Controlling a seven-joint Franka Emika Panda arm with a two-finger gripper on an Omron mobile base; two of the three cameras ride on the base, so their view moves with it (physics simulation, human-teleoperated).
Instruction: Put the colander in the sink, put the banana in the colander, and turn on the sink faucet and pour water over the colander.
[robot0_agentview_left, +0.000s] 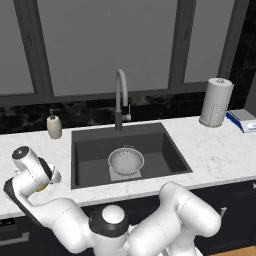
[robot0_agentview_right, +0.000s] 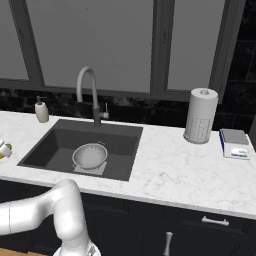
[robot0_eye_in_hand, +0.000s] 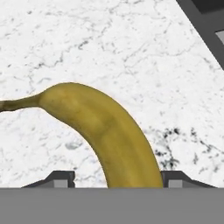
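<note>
Flat on the counter (robot0_eye_in_hand: 131, 52), banana (robot0_eye_in_hand: 109, 131) curves between the tool's (robot0_eye_in_hand: 117, 180) fingertips (robot0_eye_in_hand: 59, 179).

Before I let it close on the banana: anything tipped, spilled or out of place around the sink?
Nothing stands out. The colander sits upright on the sink floor, the faucet runs no water, and the marble counter looks dry. The banana lies flat on the counter left of the sink, between the fingertips of the gripper.
</note>
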